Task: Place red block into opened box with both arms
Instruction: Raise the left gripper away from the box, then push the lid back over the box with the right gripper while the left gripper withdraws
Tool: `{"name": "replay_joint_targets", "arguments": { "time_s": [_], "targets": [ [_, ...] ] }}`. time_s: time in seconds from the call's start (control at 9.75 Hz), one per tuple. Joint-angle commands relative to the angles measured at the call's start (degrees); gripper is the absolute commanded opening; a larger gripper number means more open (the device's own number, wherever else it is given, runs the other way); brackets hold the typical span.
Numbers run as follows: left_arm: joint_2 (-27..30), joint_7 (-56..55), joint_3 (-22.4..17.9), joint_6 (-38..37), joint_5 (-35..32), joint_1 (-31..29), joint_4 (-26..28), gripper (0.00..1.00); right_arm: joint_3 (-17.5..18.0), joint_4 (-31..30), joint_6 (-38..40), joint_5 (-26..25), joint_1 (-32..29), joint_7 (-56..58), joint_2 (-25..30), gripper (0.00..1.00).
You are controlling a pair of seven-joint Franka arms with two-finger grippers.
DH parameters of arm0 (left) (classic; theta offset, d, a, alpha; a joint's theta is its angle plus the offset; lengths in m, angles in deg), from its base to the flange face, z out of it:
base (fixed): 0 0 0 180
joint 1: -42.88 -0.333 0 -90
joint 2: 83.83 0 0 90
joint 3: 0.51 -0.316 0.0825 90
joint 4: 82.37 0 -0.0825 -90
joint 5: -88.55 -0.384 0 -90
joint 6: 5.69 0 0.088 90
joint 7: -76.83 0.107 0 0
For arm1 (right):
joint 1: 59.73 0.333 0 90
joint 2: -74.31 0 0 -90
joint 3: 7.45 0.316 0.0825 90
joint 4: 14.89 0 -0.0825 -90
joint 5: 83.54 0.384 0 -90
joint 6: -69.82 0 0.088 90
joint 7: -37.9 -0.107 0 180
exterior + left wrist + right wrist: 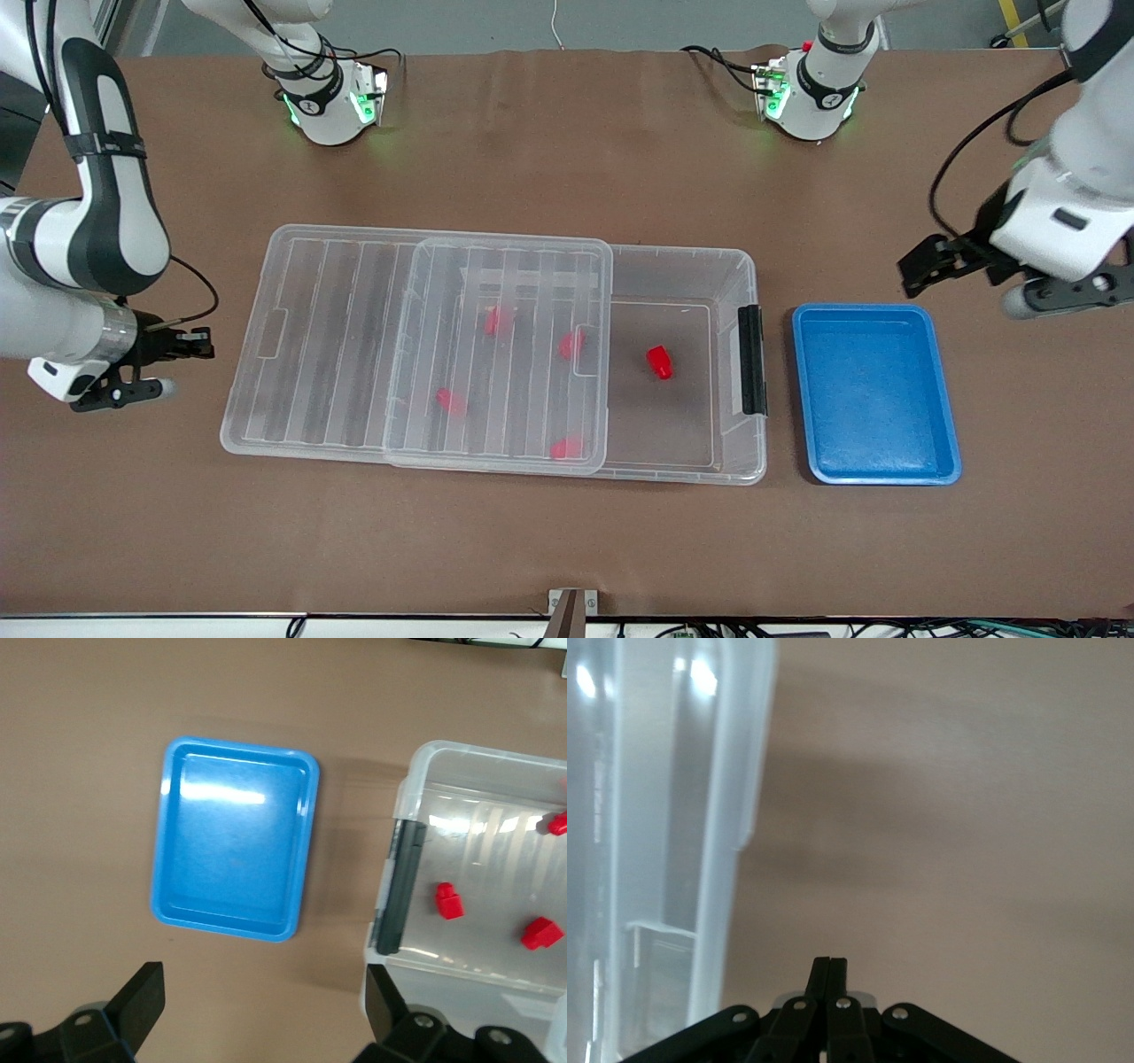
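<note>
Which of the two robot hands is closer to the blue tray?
The left gripper, open, hangs high over the table on the blue tray's side. The right gripper, shut and empty, is at the box's lid end, with the box between.

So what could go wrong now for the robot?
1. The lid is slid only partway off the box, so the opening is small; four red blocks sit under it and could be hard to reach.
2. The right gripper, jaws shut, sits close beside the lid's end; a sideways move could bump it.
3. The left gripper, jaws open, hangs high over the table and might knock the blue tray if it comes down there.
</note>
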Motion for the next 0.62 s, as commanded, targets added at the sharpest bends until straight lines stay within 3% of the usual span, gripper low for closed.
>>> {"name": "replay_joint_targets", "arguments": {
  "time_s": [0.0, 0.1, 0.21, 0.41, 0.51],
  "targets": [
    [2.59, 7.56, -0.04, -4.43, 4.81, -5.09, 2.02, 1.00, 2.28, -2.21, -1.20, 2.55, -0.02, 0.35, 1.05, 0.00],
    [3.56, 10.29, -0.56, -5.84, 5.96, -6.08, 2.45, 1.00, 3.34, -2.21, -1.12, 4.04, -0.02, -0.01, 0.78, 0.00],
    [6.35, 13.28, -3.70, -6.03, 6.41, -3.65, 5.85, 1.00, 4.39, -2.12, -1.03, 4.66, 0.07, -0.62, 0.78, 0.00],
    [9.62, 15.58, -17.73, -5.86, 8.94, 8.88, 10.52, 1.00, 6.24, -2.03, -1.46, 5.72, 1.03, -3.59, 0.43, 0.00],
    [11.89, 17.42, -21.36, -5.08, 9.92, 11.73, 13.41, 1.00, 7.73, -1.77, -1.73, 5.81, 1.56, -5.53, -0.09, 0.00]
  ]
}}
